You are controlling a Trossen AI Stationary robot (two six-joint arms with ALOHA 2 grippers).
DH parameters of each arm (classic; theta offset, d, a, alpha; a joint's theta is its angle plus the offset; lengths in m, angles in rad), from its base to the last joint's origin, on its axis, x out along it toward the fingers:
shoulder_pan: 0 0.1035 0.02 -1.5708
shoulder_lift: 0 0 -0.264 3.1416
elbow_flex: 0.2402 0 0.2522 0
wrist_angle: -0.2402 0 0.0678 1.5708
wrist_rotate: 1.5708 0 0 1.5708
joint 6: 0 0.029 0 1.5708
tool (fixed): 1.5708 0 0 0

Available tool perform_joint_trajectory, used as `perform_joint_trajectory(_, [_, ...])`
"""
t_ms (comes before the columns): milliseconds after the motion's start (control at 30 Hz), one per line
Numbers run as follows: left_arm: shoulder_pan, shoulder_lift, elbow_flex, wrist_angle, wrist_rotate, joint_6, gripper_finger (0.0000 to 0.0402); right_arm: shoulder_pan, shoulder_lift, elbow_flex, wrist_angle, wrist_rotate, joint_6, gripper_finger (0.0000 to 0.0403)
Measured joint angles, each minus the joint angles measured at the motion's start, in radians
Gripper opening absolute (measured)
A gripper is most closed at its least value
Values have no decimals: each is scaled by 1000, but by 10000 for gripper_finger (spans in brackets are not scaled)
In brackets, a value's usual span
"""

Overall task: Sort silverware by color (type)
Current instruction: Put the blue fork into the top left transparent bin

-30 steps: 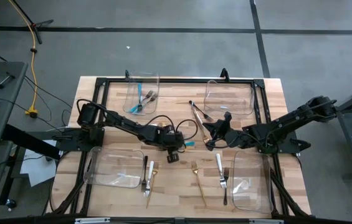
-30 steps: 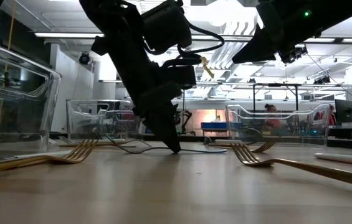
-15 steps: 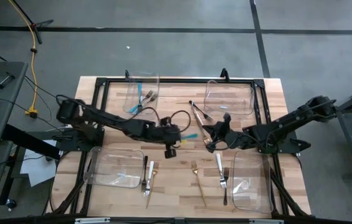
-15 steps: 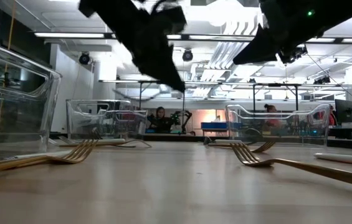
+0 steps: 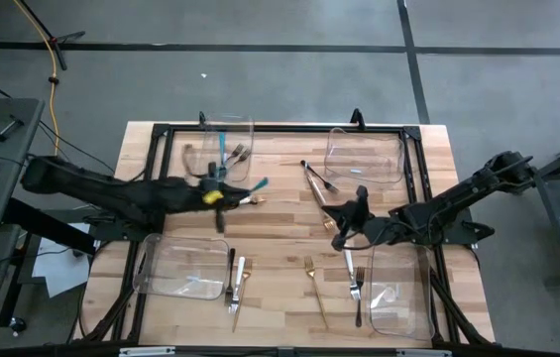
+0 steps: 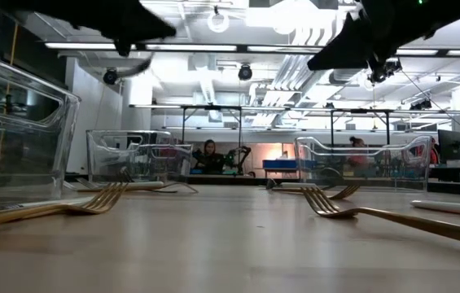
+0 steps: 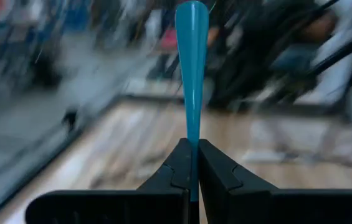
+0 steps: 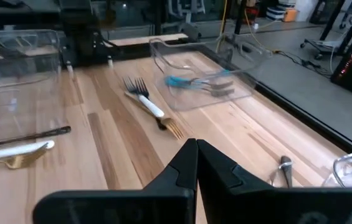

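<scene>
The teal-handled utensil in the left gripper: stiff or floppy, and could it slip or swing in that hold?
Probably stiff: the teal-handled utensil juts straight from the left gripper without sagging. It looks thin and light. The shut fingers pinch only one end of a smooth, tapered handle, so it might pivot or slide during fast motion.

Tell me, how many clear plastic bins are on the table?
4: far-left bin, far-right bin, near-left bin, near-right bin. None seems hidden.

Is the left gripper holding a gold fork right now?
No, the left gripper is shut on a teal-handled utensil, whose handle sticks out from between its fingers.
</scene>
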Motion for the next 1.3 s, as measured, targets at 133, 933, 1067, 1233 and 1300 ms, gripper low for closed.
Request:
perform_joint_trajectory(133, [8, -111, -144, 226, 117, 70, 5, -1, 6, 0, 57, -14, -49, 0])
perform_joint_trajectory(933, [34, -144, -178, 253, -72, 51, 4, -5, 16, 1, 118, -50, -122, 0])
perform_joint_trajectory(1067, [134, -108, -93, 111, -191, 44, 4, -34, 16, 1, 118, -50, -120, 0])
perform_joint_trajectory(1233, [405, -6, 150, -330, -145, -56, 3, -79, 16, 1, 117, -61, -77, 0])
perform_joint_trajectory(1300, [515, 60, 243, -477, -83, -94, 3, -92, 16, 1, 116, -76, -72, 0])
